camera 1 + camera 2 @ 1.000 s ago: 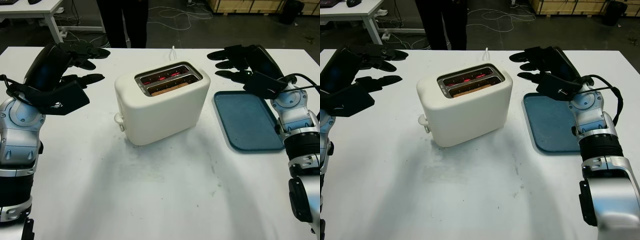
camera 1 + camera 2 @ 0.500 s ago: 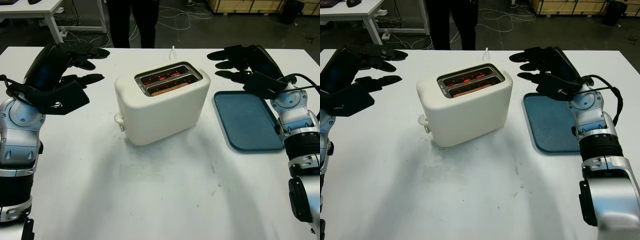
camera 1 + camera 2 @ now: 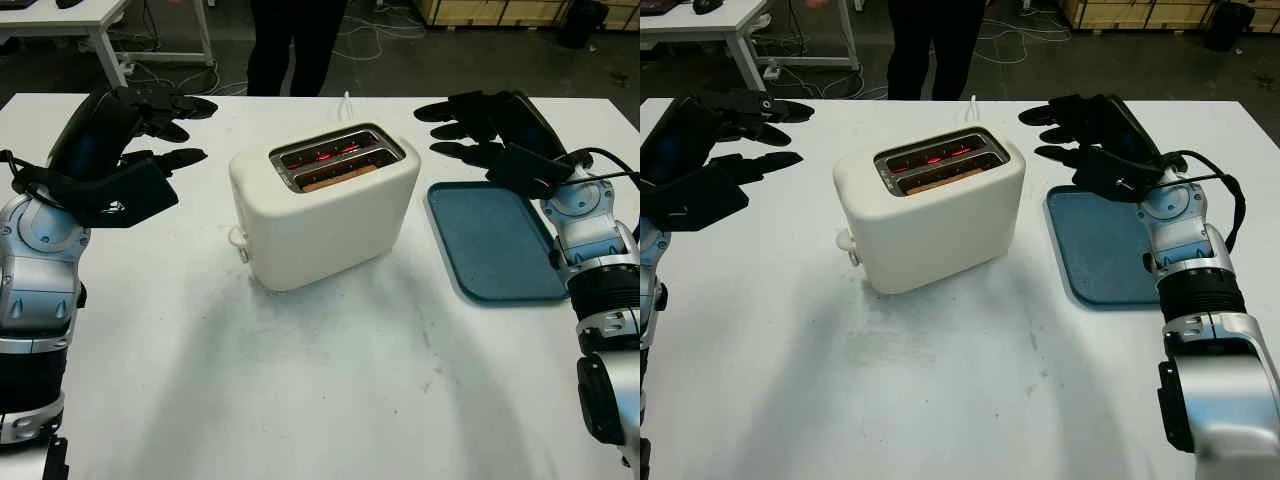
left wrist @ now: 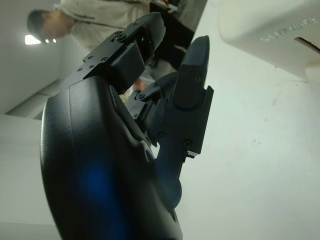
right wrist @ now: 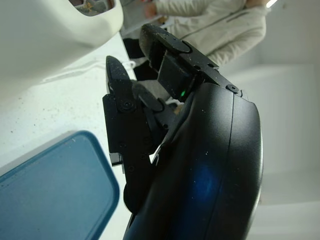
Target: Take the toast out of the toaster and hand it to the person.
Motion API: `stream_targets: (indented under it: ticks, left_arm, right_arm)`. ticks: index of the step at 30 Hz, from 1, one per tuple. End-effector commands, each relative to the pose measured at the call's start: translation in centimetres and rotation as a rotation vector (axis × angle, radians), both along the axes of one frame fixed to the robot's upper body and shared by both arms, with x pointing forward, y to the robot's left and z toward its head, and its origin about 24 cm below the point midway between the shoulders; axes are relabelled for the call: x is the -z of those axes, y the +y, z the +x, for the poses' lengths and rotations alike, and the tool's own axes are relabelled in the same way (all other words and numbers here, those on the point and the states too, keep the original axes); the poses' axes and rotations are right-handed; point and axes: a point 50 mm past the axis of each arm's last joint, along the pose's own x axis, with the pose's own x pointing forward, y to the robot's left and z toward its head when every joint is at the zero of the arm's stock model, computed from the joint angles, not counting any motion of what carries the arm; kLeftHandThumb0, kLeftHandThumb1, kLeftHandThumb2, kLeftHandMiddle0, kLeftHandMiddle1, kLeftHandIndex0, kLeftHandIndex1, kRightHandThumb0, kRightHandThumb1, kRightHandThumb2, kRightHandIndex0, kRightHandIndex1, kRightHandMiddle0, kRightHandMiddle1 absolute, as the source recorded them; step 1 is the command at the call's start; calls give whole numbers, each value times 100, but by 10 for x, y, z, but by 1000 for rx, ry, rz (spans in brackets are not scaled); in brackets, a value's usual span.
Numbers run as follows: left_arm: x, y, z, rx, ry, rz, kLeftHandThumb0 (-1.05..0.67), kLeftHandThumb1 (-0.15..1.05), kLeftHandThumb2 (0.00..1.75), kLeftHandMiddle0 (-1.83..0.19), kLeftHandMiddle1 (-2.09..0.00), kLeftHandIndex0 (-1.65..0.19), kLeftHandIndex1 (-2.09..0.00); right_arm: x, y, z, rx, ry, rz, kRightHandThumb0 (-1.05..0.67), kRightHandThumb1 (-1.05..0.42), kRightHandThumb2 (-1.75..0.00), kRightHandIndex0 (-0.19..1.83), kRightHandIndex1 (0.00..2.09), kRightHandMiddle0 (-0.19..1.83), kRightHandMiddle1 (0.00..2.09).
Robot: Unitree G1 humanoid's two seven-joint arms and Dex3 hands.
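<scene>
- Since the earlier frame we see the person beyond the far edge of the desk step to our right; our arms and the toaster have kept their places.
- We have a white desk before us, carrying everything else.
- We see the cream toaster at the middle, turned at an angle, its two slots glowing red inside, with nothing between it and either hand.
- We find a blue tray lying just to the right of the toaster, bare.
- We hold our left hand open above the desk, well to the left of the toaster, grasping nothing.
- We hold our right hand open above the tray's far end, also grasping nothing.
- We spot the toast down in the nearer slot, a brown edge showing.
- We notice a white cord running off behind the toaster.
</scene>
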Motion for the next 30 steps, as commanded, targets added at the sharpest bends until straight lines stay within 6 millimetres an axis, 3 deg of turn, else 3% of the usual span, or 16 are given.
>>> stream_targets:
  ticks: [1,30]
  left_arm:
    - [-5,0,1,3,-16,16,-35,86,0,-67,-63,-83,-7]
    - [-1,7,-3,-17,8,9,-37,88,0,-67,-57,-80,-5]
  right_arm:
    - [-5,3,0,-13,-23,-2,-26,-92,0,92,1,84,0]
    - [-10,2,-1,-21,-45,-13,-23,-92,0,92,0,84,0]
